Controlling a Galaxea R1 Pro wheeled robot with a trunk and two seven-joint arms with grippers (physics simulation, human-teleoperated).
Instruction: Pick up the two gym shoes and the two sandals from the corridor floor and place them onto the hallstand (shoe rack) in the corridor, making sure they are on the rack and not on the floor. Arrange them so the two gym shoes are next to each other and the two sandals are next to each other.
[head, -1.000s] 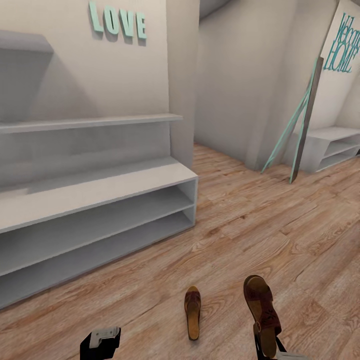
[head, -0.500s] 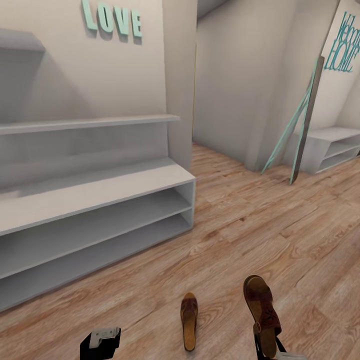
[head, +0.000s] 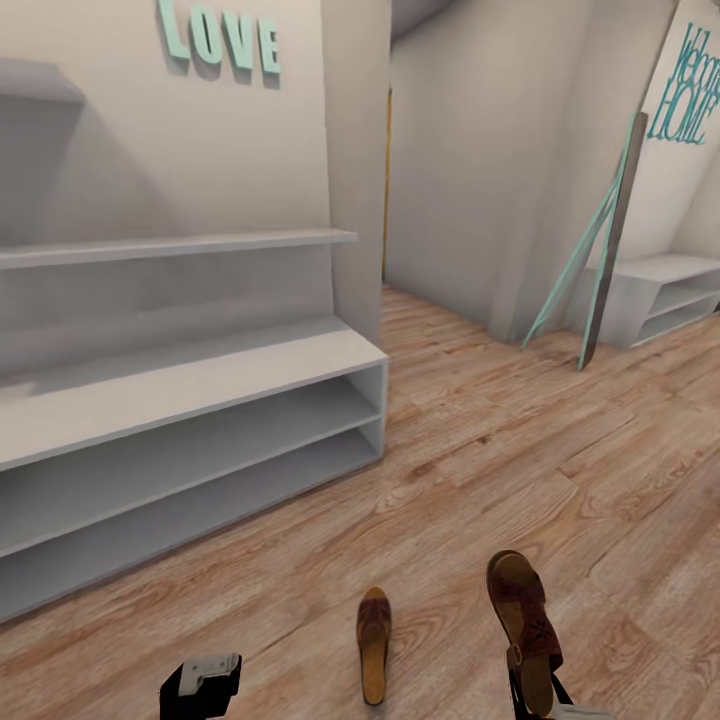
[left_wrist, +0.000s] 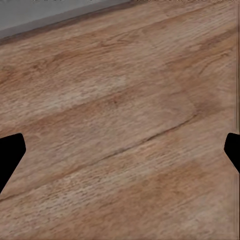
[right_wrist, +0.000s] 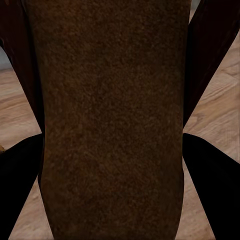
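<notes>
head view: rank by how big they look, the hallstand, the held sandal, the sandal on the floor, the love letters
1. hallstand
2. held sandal, enlarged by nearness in the right gripper
3. LOVE letters
4. sandal on the floor; these last two look similar, so their order is unsure.

At eleven o'clock I see teal LOVE letters (head: 221, 38) on the pale wall. At two o'clock a teal-framed panel (head: 606, 240), maybe a mirror, leans beneath a Welcome HOME sign (head: 688, 92). Beside it stands a second low white shelf unit (head: 668, 292).
</notes>
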